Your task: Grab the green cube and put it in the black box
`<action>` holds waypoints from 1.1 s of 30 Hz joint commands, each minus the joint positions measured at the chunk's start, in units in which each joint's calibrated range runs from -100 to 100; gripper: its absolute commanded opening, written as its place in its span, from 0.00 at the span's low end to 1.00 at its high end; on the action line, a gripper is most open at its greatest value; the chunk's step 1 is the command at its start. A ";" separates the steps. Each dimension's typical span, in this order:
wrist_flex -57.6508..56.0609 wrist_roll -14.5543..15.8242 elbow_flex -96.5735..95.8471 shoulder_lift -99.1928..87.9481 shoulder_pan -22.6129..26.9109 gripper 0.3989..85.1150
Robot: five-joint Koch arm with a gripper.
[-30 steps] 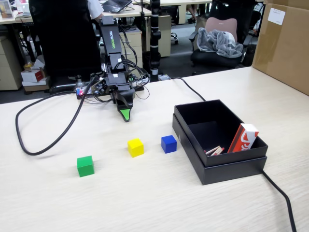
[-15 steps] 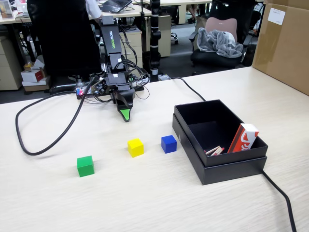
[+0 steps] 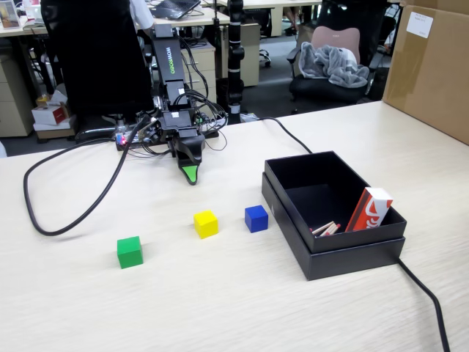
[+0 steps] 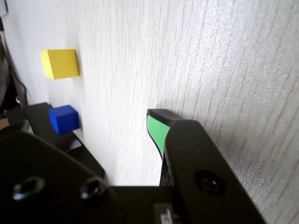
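Pale wood-grain table (image 3: 220, 308) under everything. Nearest the gripper (image 3: 190, 174), a yellow cube (image 3: 206, 224), just ahead of the green tip toward the camera in the fixed view; just right of that, a blue cube (image 3: 256, 218), close beside the black box (image 3: 293, 220) but apart from it. Inside the box, at its near right corner, a red-and-white packet (image 3: 368, 209) leaning on the wall and a few small sticks (image 3: 325, 229) on the floor. Thick black cable (image 3: 69, 213) looping across the table left of the gripper; another cable (image 3: 425, 293) running off the box's near corner. Large brown cardboard box (image 3: 429, 66) far right.

Arm folded low at the table's far side, pointing down and forward, tip almost on the surface. Both jaws visible in the wrist view, set wide apart, so the gripper is open; nothing seen in the grip.

Green cube (image 3: 130, 251) resting on the table, well apart from the gripper, forward and to its left in the fixed view, no object lying between. Absent from the wrist view, where only the yellow cube (image 4: 59, 64) and blue cube (image 4: 64, 119) appear left of the right jaw.
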 commanded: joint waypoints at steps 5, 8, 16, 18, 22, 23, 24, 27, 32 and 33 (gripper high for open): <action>-2.15 -0.05 -0.38 0.61 0.00 0.57; -2.06 -0.10 -0.38 0.61 0.05 0.57; -2.06 -0.34 0.16 0.84 0.10 0.57; -2.06 -0.39 0.16 0.73 0.15 0.57; -6.21 -0.20 2.16 0.84 -0.63 0.57; -10.62 -0.05 4.15 0.73 -0.73 0.57; -14.76 0.34 6.24 0.73 -0.78 0.57; -24.18 0.83 11.86 0.61 -1.42 0.57; -41.72 0.68 28.08 1.07 -3.27 0.56; -46.30 0.10 33.52 2.57 -4.05 0.56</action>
